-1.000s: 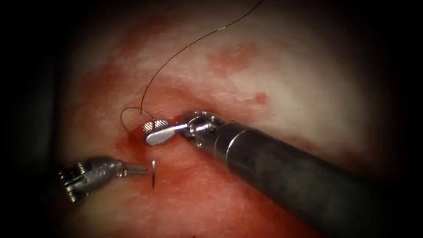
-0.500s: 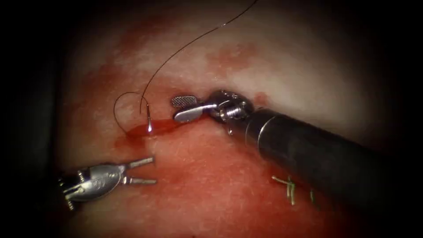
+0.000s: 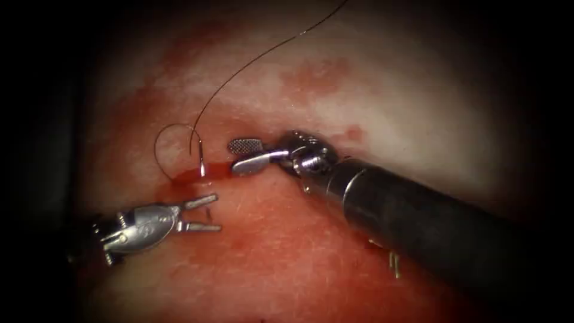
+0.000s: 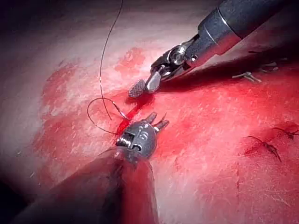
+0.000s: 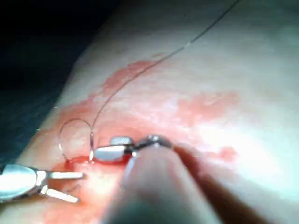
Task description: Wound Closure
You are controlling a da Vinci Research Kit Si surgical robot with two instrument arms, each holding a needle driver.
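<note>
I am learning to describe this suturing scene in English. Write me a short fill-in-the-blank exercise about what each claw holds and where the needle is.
The left claw is ___ and holds nothing.
The right claw, also open, holds ___.
The needle passes through the tissue, to the ___ of the right claw in the endoscope view.
Missing words: open; nothing; left.
</note>
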